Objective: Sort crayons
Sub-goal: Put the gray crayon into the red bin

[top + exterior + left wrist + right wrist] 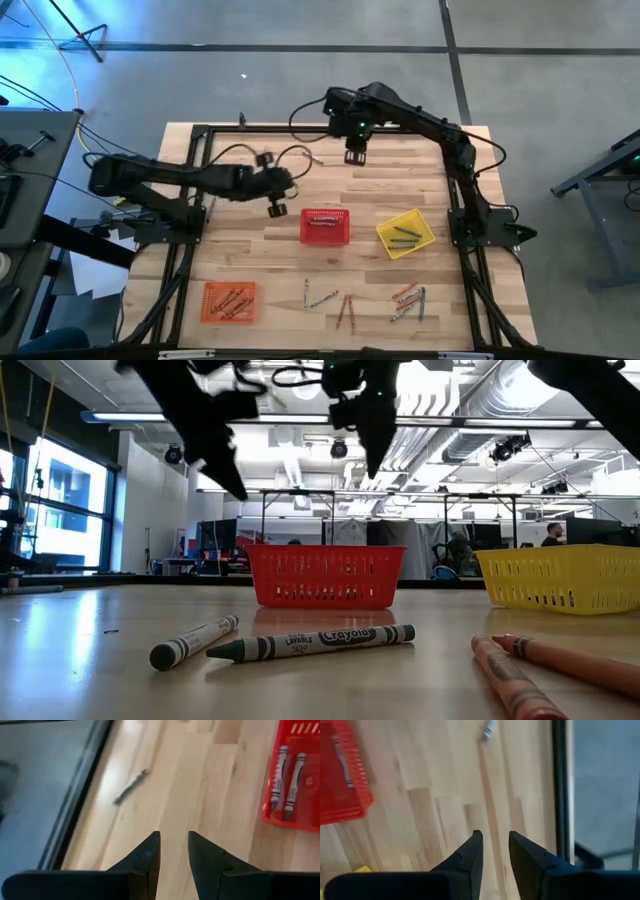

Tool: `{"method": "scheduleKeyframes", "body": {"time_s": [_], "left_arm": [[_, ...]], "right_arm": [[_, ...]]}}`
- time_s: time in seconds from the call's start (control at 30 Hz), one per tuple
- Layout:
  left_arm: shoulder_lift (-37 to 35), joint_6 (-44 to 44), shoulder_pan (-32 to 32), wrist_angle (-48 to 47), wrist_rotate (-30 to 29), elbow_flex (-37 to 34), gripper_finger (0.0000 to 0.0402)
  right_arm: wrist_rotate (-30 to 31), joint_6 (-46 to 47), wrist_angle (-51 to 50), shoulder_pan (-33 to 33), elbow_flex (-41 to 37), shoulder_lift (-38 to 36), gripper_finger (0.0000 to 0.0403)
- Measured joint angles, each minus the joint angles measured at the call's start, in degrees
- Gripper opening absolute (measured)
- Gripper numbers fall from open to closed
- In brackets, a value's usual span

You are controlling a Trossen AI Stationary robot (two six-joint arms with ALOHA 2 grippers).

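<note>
Several loose crayons lie near the table's front edge: a grey pair [320,295], a reddish pair [345,308] and a mixed cluster [408,300]. In the low view, two grey crayons [315,643] and orange ones [540,665] lie flat in front. One grey crayon [131,786] lies alone near the far edge. My left gripper [277,207] hovers left of the red basket [325,226], fingers a little apart and empty [174,845]. My right gripper [355,155] hovers beyond the red basket, fingers a little apart and empty [495,845].
The red basket holds two grey crayons [287,780]. A yellow basket [405,234] with dark crayons stands to its right. An orange basket [230,300] with orange crayons sits at the front left. A black frame rail [560,780] borders the table.
</note>
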Motion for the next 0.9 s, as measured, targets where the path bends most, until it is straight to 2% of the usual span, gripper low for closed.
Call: {"method": "scheduleKeyframes", "body": {"time_s": [0.13, 0.23, 0.33, 0.43, 0.57, 0.67, 0.9], "left_arm": [[5.23, 7.2, 6.5, 7.83, 9.29, 0.0, 0.0085], [9.11, 11.5, 11.38, 13.13, 15.69, 0.23, 0.0085], [14.05, 14.37, 16.07, 16.04, 18.56, 2.22, 0.0085], [19.59, 15.82, 19.67, 15.99, 19.13, 6.18, 0.0085], [26.42, 19.77, 22.44, 15.33, 23.12, 13.15, 0.0085], [31.32, 22.65, 23.52, 10.35, 25.97, 19.72, 0.0085], [39.45, 30.94, 24.54, -3.71, 25.75, 32.17, 0.0085]], "right_arm": [[1.85, 5.19, -0.51, -1.57, -1.25, -4.06, 0.0087], [6.43, 8.12, -0.59, -2.61, -4.41, -7.99, 0.0087], [10.32, 10.79, -0.6, -3.32, -8.74, -12.48, 0.0087], [10.84, 12.28, -0.62, -3.88, -14.02, -16.95, 0.0087], [10.62, 13.41, -0.55, -3.97, -21.71, -21.91, 0.0087], [10.62, 13.41, -0.19, -4.16, -27.58, -25.14, 0.0087], [10.62, 12.84, 2.25, -4.86, -40.0, -29.67, 0.0087]]}}
